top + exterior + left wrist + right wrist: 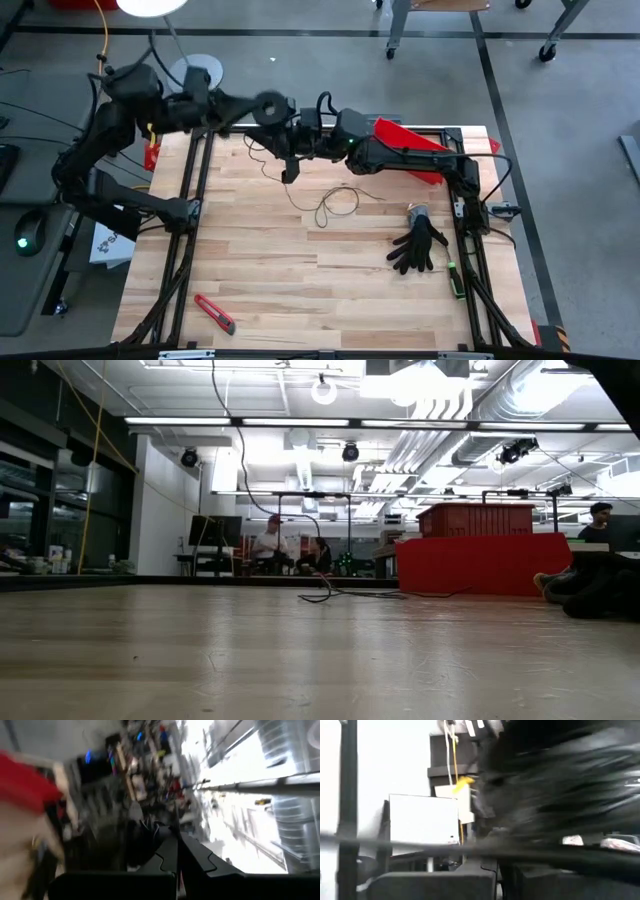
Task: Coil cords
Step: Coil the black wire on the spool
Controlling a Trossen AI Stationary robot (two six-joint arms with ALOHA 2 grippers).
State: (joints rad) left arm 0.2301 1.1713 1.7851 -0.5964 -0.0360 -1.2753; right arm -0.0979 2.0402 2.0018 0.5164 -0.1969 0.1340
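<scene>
Your two arms met over the far edge of the wooden table (300, 290), reaching toward each other from either side. The left gripper (296, 126) and the right gripper (318, 128) sat just beside one another there, raised off the wood, and both had their fingers pressed fully together. You could not tell from the overhead view whether either pinched the cord; the wrist views were too smeared to help. The thin dark cord (335, 204) lay on the table near the middle, one loose loop with a strand trailing back toward the grippers. From table height the cord (330, 594) showed as a low dark curl with a strand rising out of the top of the view. A black glove (418, 248) lay to the right, well apart from the cord, and a red utility knife (214, 313) near the front left.
</scene>
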